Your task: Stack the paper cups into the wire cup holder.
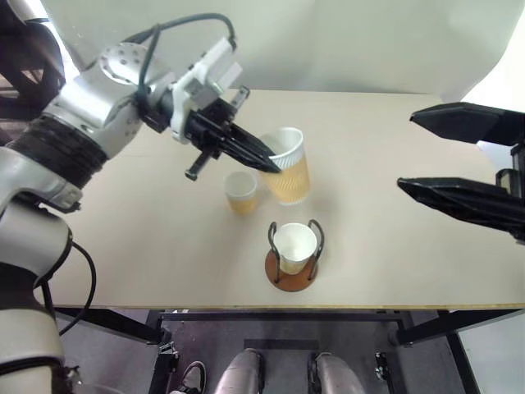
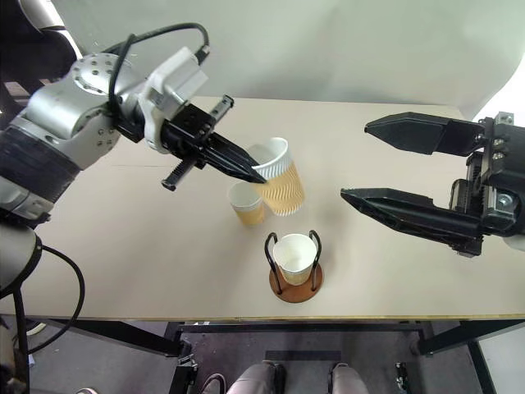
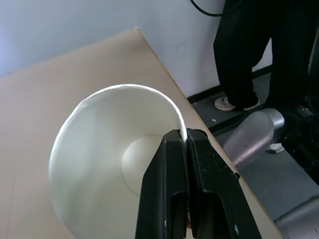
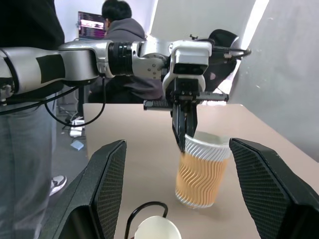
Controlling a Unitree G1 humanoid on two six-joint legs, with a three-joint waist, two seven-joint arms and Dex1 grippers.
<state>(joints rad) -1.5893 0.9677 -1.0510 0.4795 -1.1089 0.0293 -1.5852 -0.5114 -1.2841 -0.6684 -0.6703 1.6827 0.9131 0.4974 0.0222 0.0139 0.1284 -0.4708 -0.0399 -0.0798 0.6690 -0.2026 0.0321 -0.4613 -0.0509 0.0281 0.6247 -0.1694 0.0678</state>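
Note:
My left gripper (image 1: 267,156) is shut on the white rim of a ribbed yellow-tan paper cup (image 1: 290,174), which hangs tilted, lifted above the table's middle. In the left wrist view its black fingers (image 3: 175,189) pinch the rim over the cup's white inside (image 3: 99,159). A smaller paper cup (image 1: 241,192) stands on the table just left of the held one. Another paper cup (image 1: 294,245) sits inside the wire cup holder (image 1: 291,277), nearer the front edge. My right gripper (image 2: 354,160) hovers open and empty to the right, above the table.
The tan table (image 1: 148,246) ends in a front edge (image 1: 246,309) close in front of the holder. Beyond the table's left side, a person (image 4: 122,30) sits at a laptop, and another person's legs (image 3: 249,55) stand on the floor beside the table.

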